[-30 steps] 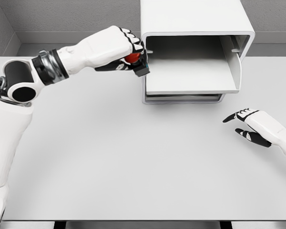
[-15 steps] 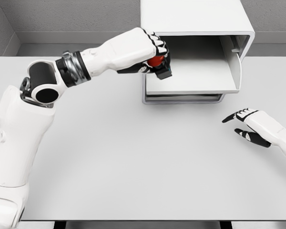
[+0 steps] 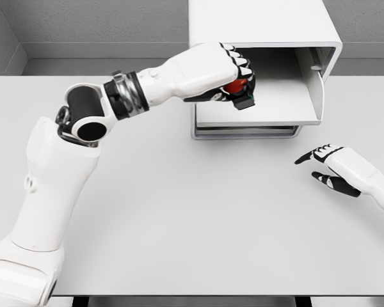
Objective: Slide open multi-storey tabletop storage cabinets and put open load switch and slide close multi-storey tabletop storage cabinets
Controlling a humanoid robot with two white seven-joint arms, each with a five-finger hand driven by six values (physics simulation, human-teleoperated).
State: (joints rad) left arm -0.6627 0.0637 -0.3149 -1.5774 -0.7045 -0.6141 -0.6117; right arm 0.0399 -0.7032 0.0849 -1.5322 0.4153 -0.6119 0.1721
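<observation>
We're holding the load switch (image 3: 239, 91) in the left hand (image 3: 227, 73), fingers (image 3: 241, 62) clamped around it; red knob and dark body are showing under the knuckles. The left hand is sitting over the open top drawer (image 3: 269, 102) of the storage cabinet (image 3: 256, 22), above the drawer's left half, and the switch is hanging above the drawer floor; we can't tell if it's touching. The drawer is standing pulled out toward us, its side wall (image 3: 312, 80) showing at the right. A lower drawer (image 3: 243, 132) is sitting below it, only its front edge showing. The cabinet is standing at the far side of the tabletop (image 3: 179, 211), right of the middle. Our left arm is reaching in from the lower left, elbow raised over the tabletop. The right hand (image 3: 342, 169) is resting near the right edge of the tabletop, well apart from the cabinet, fingers spread loosely and gripping nothing.
</observation>
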